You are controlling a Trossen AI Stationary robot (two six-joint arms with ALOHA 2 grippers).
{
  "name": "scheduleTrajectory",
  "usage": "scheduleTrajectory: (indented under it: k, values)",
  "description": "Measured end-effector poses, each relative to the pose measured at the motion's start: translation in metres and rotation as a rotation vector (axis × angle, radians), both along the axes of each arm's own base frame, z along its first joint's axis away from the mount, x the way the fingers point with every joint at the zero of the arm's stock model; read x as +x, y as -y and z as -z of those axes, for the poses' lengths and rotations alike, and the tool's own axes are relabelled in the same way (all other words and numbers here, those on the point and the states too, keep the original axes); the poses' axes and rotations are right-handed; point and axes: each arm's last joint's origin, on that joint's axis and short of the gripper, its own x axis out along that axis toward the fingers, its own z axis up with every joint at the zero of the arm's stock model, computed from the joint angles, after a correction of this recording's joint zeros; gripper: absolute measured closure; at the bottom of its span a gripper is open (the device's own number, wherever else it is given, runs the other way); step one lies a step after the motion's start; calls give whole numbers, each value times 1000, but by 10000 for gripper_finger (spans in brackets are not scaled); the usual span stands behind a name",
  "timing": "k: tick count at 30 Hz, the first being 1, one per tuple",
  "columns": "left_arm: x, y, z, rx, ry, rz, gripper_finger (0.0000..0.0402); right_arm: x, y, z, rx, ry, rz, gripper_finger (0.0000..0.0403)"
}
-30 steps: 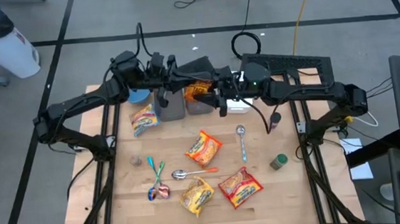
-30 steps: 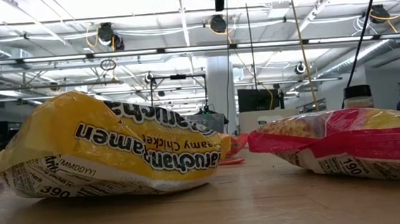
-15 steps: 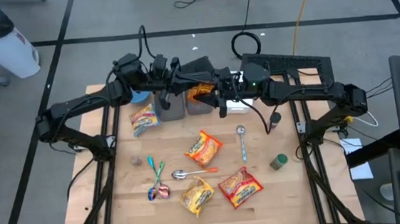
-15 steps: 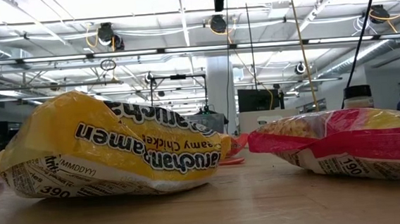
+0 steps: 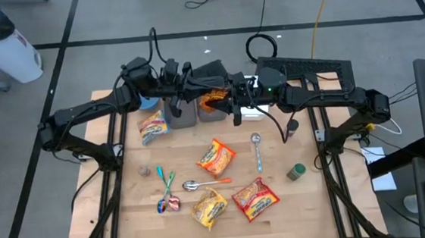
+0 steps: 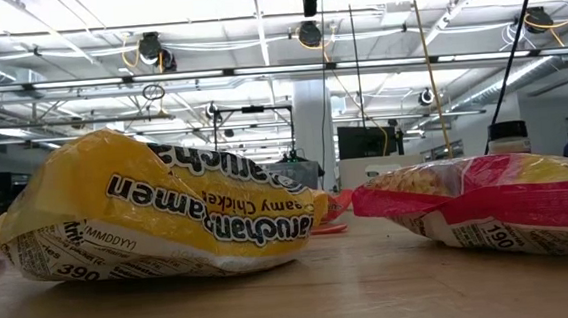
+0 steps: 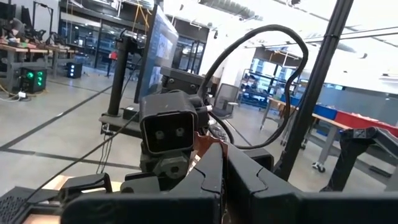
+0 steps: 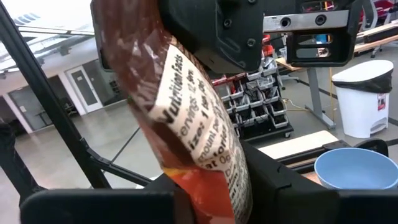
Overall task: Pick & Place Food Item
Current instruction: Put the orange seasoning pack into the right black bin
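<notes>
The fingers (image 8: 205,199) of the right gripper (image 5: 222,98) are clamping an orange-brown food packet (image 8: 193,134), which is standing up between them with its nutrition panel showing. In the high view this packet (image 5: 212,98) is hanging above the grey bins (image 5: 197,111) at the far side of the bench (image 5: 295,204), held up in the air at the meeting point of both arms. The fingers (image 7: 221,180) of the left gripper (image 5: 187,90) are clenched together just across from the right fingers, and the edge of the same packet (image 7: 208,146) is showing right at their tips; whether they are pinching it, I cannot tell. A blue bowl (image 8: 357,168) is sitting beyond the right fingers. Nearer the front edge, well apart from both sets of fingers, a yellow ramen packet (image 6: 157,213) and a red ramen packet (image 6: 493,205) are lying flat.
</notes>
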Motion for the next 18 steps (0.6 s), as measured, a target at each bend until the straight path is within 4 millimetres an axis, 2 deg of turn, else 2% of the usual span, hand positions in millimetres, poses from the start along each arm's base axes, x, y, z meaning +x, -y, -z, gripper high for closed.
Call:
scheduleTrajectory:
  k: [12, 18]
  values:
    - [-1, 0, 1, 0, -11, 45, 390, 0, -1, 1, 2, -10, -6, 341]
    - [-2, -3, 1, -53, -32, 50, 343, -1, -1, 0, 3, -10, -4, 342]
